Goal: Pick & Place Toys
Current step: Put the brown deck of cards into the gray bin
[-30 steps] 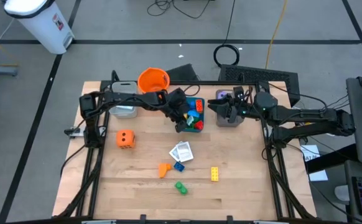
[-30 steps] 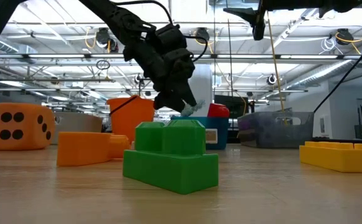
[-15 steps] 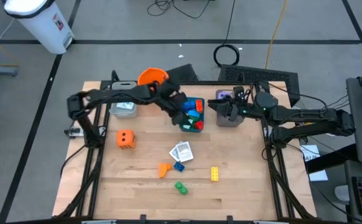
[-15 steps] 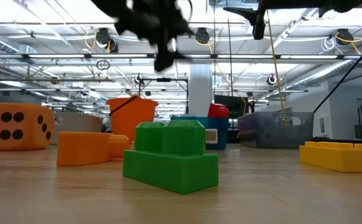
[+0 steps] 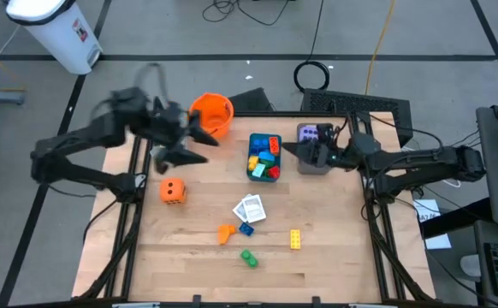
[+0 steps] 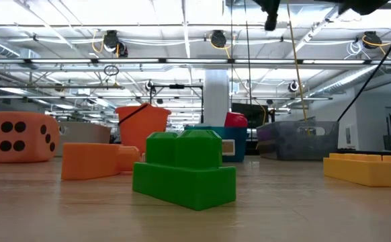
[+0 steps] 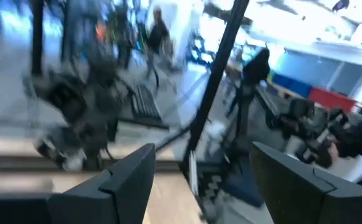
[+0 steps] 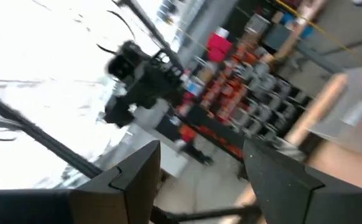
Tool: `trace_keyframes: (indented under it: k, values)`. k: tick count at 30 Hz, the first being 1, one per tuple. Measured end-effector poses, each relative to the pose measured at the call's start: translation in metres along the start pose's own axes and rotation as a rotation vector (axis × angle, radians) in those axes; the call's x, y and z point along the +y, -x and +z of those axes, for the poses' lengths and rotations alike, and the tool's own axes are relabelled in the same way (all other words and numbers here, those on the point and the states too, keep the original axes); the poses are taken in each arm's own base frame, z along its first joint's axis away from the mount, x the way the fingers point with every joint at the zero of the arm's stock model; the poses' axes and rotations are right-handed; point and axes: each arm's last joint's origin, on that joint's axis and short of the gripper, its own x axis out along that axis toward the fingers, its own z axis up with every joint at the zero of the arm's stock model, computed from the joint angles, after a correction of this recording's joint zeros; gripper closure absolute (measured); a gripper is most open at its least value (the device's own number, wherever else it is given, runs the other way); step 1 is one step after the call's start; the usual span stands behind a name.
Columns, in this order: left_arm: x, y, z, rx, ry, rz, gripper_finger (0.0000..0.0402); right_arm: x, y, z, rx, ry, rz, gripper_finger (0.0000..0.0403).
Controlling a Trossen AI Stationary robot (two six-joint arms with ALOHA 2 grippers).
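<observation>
Our left hand (image 5: 185, 141) hangs open and empty beside the orange plastic bucket (image 5: 211, 113). The large orange foam die (image 5: 173, 191) sits on the wooden surface (image 5: 334, 239) just in front of it, nearer than any loose brick. Our right hand (image 5: 305, 152), fingers apart and holding nothing, waits over the grey tray (image 5: 316, 162), well apart from the die, so we judge the left arm better placed.

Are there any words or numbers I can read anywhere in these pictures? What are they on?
No words or numbers can be read.
White cards: printing too small to read.
White bin beside the table: its label is too small to read.
Orange die: only black dots, six on the face toward the low camera, no digits.
Papers by the right arm: too small to read.
</observation>
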Motion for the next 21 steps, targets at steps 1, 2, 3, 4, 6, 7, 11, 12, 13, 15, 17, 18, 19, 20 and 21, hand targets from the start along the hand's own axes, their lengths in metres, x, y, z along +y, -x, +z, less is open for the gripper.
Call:
trace_keyframes:
  k: [1, 2, 3, 4, 6, 7, 11, 12, 13, 15, 17, 18, 19, 20, 21]
  values:
    - [-0.007, 0.007, 0.003, -0.025, -0.019, 0.013, 0.0130, 0.002, -0.002, -0.003, -0.017, -0.001, 0.022, 0.0181]
    - [-0.014, 0.013, 0.005, -0.047, -0.033, 0.023, 0.0130, 0.004, -0.004, -0.006, -0.030, 0.001, 0.042, 0.0181]
    - [-0.019, 0.018, 0.005, -0.061, -0.042, 0.033, 0.0130, 0.006, -0.006, -0.010, -0.042, 0.005, 0.061, 0.0181]
    - [-0.025, 0.022, 0.005, -0.072, -0.056, 0.039, 0.0130, 0.007, -0.008, -0.014, -0.050, 0.011, 0.079, 0.0181]
    - [-0.034, 0.028, 0.002, -0.092, -0.080, 0.043, 0.0130, 0.010, -0.012, -0.022, -0.066, 0.019, 0.109, 0.0181]
    - [-0.036, 0.029, -0.001, -0.098, -0.080, 0.057, 0.0130, 0.011, -0.013, -0.026, -0.072, 0.023, 0.117, 0.0181]
    - [-0.037, 0.018, -0.025, -0.131, -0.008, 0.084, 0.0130, 0.012, -0.018, -0.043, -0.077, 0.033, 0.128, 0.0181]
    - [-0.037, 0.013, -0.032, -0.143, 0.019, 0.080, 0.0130, 0.012, -0.019, -0.048, -0.070, 0.029, 0.130, 0.0181]
    - [-0.037, 0.008, -0.040, -0.155, 0.046, 0.069, 0.0130, 0.012, -0.019, -0.052, -0.065, 0.024, 0.133, 0.0181]
    - [-0.038, -0.004, -0.058, -0.174, 0.090, 0.042, 0.0130, 0.013, -0.020, -0.061, -0.046, 0.016, 0.137, 0.0181]
    - [-0.041, -0.018, -0.070, -0.241, 0.118, 0.028, 0.0130, 0.015, -0.019, -0.070, -0.020, 0.020, 0.147, 0.0181]
    - [-0.042, -0.024, -0.078, -0.260, 0.135, 0.041, 0.0130, 0.017, -0.019, -0.074, -0.007, 0.020, 0.153, 0.0181]
    - [-0.044, -0.030, -0.086, -0.262, 0.154, 0.059, 0.0130, 0.018, -0.018, -0.077, 0.003, 0.017, 0.161, 0.0181]
    - [-0.046, -0.036, -0.093, -0.260, 0.168, 0.080, 0.0130, 0.020, -0.017, -0.080, 0.014, 0.013, 0.169, 0.0181]
    - [-0.050, -0.042, -0.099, -0.248, 0.182, 0.098, 0.0130, 0.022, -0.016, -0.084, 0.028, 0.008, 0.177, 0.0181]
